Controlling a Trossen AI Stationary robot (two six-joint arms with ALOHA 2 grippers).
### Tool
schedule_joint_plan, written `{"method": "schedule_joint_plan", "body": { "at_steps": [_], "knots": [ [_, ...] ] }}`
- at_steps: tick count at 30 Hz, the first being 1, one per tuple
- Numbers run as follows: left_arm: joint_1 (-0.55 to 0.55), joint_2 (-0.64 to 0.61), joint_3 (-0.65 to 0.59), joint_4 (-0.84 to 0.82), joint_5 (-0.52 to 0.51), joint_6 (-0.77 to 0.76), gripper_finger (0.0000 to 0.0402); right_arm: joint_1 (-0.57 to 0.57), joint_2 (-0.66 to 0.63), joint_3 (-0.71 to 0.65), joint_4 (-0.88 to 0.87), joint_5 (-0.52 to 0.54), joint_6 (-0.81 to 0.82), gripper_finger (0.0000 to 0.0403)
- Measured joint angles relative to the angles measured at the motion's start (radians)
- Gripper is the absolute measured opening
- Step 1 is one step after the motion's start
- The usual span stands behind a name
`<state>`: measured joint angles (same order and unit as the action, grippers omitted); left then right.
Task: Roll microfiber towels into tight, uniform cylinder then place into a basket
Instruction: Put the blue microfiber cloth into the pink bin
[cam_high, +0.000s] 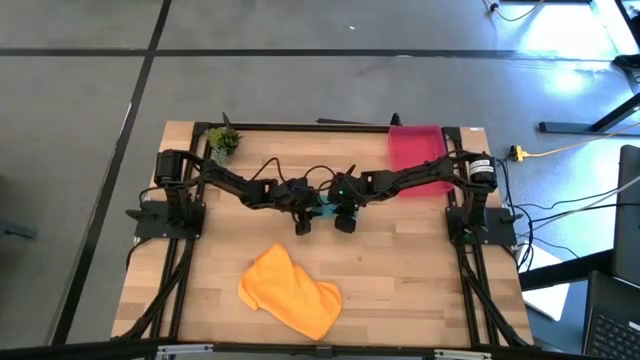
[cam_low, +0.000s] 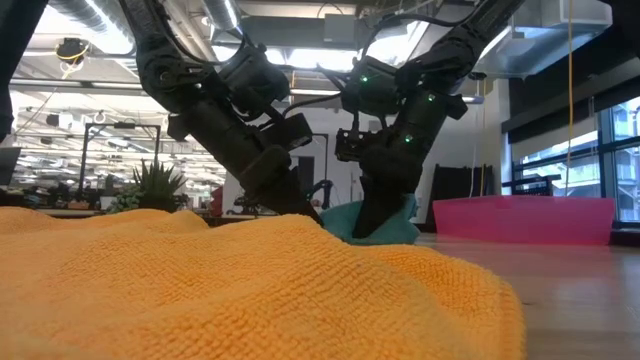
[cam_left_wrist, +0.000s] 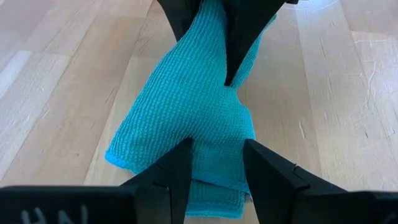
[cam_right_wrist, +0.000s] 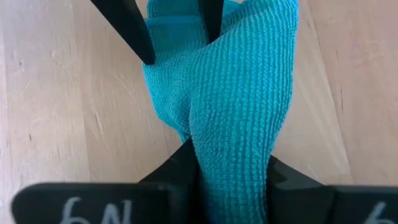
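The wooden table (cam_high: 400, 270) stood in a big bright room with a grey floor around it. At the back left corner sat a small green plant (cam_high: 224, 140). Near the front lay the orange towel (cam_high: 290, 292), loose and bumpy, not rolled yet — it looked like it was waiting for its turn.

In the middle both arms met over the teal towel (cam_left_wrist: 186, 106). The left gripper (cam_left_wrist: 217, 163) had its two fingers part open around one end of it. The right gripper (cam_right_wrist: 230, 168) was part open around the other end, with the cloth bunched up between its fingers. I think they met so the towel could pass from one to the other.

At the back right was the red-pink basket (cam_high: 415, 148), partly under the right arm. I could see no towel in it — so nothing had been put away yet.
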<state>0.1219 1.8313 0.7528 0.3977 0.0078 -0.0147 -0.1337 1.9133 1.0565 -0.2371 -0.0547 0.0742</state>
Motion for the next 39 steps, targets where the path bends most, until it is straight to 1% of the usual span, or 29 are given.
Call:
{"method": "schedule_joint_plan", "body": {
  "at_steps": [6,11,13,19,23,25,28,33,37,39],
  "knots": [
    [0.007,-0.025,-0.002,-0.001,0.000,0.000,0.0135,0.000,0.000,0.000,-0.001,0.000,0.000,0.0080],
    [0.007,-0.116,-0.002,-0.038,-0.020,0.023,0.0135,0.000,0.000,0.000,0.000,-0.001,0.001,0.0080],
    [0.007,-0.169,-0.002,-0.096,-0.040,0.047,0.0135,0.000,0.000,0.000,0.000,0.000,0.000,0.0073],
    [0.000,-0.329,0.000,-0.296,-0.071,0.037,0.0135,-0.014,-0.003,0.000,0.000,-0.009,-0.001,0.0045],
    [-0.023,-0.418,0.000,-0.380,-0.093,0.017,0.0135,-0.032,-0.016,-0.003,-0.004,-0.047,-0.002,0.0043],
    [-0.039,-0.454,0.000,-0.429,-0.113,0.016,0.0135,-0.042,-0.032,-0.007,-0.026,-0.052,-0.003,0.0043],
    [-0.069,-0.487,0.000,-0.455,-0.156,-0.003,0.0135,-0.061,-0.067,-0.006,-0.045,-0.052,-0.022,0.0042],
    [-0.104,-0.499,0.000,-0.470,-0.216,-0.002,0.0135,-0.092,-0.145,-0.005,-0.099,-0.009,-0.054,0.0042],
    [-0.113,-0.499,0.000,-0.469,-0.227,-0.002,0.0135,-0.115,-0.229,-0.003,-0.138,0.000,-0.088,0.0042],
    [-0.113,-0.499,0.000,-0.469,-0.227,-0.002,0.0135,-0.124,-0.278,-0.003,-0.174,0.042,-0.108,0.0042]
  ]
}}
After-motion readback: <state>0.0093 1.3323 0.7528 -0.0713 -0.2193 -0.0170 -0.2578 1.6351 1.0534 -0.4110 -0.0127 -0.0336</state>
